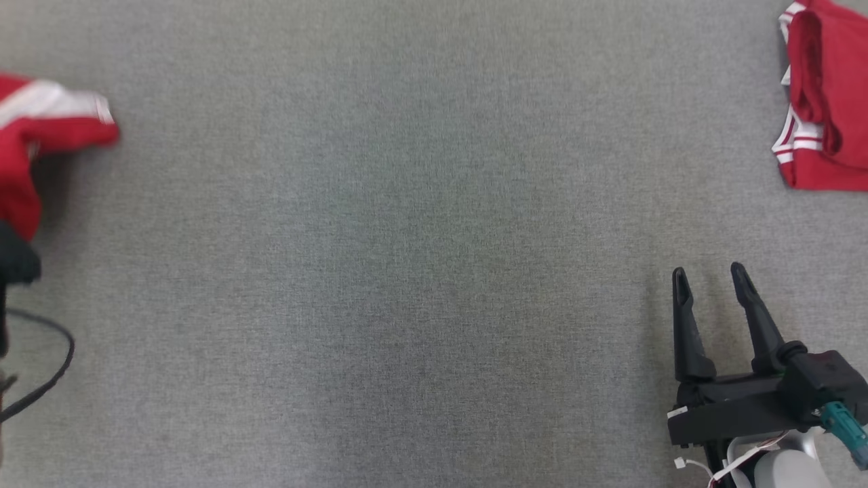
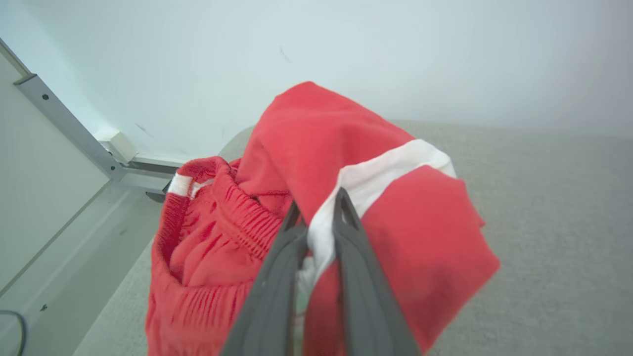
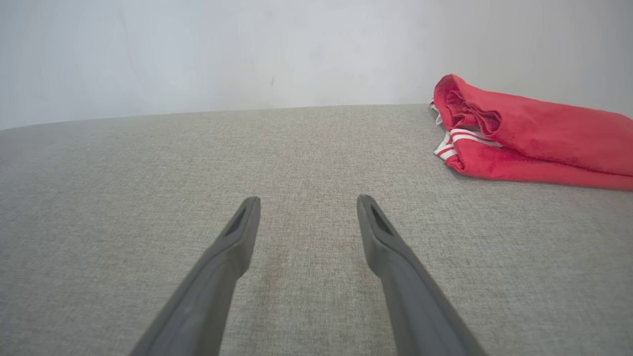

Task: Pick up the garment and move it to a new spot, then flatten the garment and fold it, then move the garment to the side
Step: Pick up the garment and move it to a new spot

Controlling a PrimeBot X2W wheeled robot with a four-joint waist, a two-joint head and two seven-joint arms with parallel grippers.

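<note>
1. Fabric surface, grey. The middle is bare, likely reserved for flattening.
2. Garment, red shorts with a white stripe and an elastic waistband. It sits at the surface's left edge, bunched and drawn up from one pinch, judged ready for carrying to its new spot.
3. Folded red garment, at the far right corner, apparently set aside as finished.
4. Right gripper, near the right corner. Its fingers are spread and hold nothing, probably on standby for spreading the cloth.
5. Left gripper. Its fingers are pressed together on the garment's white stripe.
6. Cable, black, at the left edge.
</note>
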